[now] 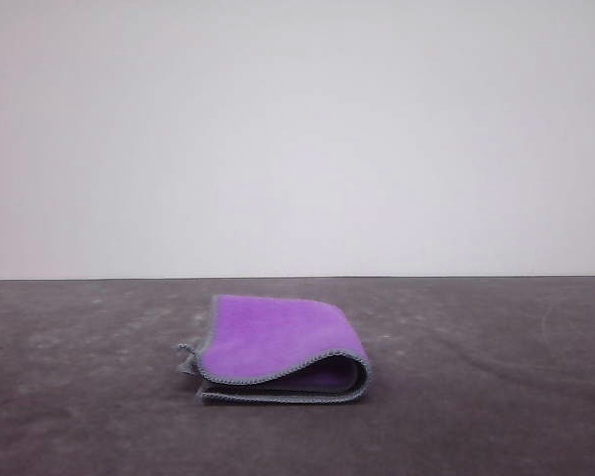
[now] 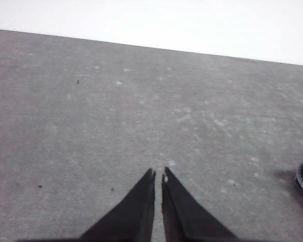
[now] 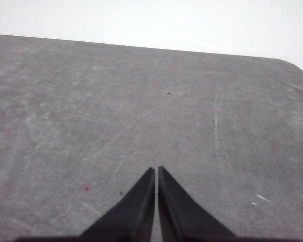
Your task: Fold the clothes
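Grey bench point(image 1: 496, 397) carries the folded purple cloth point(image 1: 273, 342) near its middle, top layer bulging open at the right, so it may spring apart unpressed, since left fingers point(image 2: 158, 174) and right fingers point(image 3: 156, 170) hover together, well apart from it.

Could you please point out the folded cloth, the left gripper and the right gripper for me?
folded cloth point(image 1: 273, 337): front view, on its purple top face.
left gripper point(image 2: 158, 177): left wrist view, between the shut fingertips.
right gripper point(image 3: 156, 171): right wrist view, between the shut fingertips.
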{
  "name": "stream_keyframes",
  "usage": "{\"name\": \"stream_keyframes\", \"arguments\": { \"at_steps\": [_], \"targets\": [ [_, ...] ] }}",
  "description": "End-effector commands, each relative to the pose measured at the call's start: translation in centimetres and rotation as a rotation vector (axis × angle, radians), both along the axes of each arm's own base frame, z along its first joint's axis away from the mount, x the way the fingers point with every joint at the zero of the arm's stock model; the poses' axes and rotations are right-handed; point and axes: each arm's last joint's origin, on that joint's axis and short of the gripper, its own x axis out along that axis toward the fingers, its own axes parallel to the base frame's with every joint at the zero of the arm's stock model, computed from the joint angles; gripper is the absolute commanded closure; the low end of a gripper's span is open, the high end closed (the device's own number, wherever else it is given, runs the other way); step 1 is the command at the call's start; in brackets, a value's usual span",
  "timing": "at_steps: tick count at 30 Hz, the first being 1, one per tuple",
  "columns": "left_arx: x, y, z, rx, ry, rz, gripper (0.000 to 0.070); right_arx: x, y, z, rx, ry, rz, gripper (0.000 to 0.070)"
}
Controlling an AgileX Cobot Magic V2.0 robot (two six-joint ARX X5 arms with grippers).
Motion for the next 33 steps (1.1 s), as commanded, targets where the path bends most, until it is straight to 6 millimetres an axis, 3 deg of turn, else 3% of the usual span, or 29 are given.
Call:
{"name": "stream_keyframes", "arguments": {
  "at_steps": [1,33],
  "targets": [
    [0.1,0.02,-0.71,0.0,0.019,0.005,0.0683,0.03,0.01,-0.02,-0.003,-0.01,0.001,0.0694],
    [0.18,0.02,-0.82,0.0,0.008,0.006,0.0683,0.03,0.01,-0.03,-0.003,-0.01,0.001,0.0694]
  ]
}}
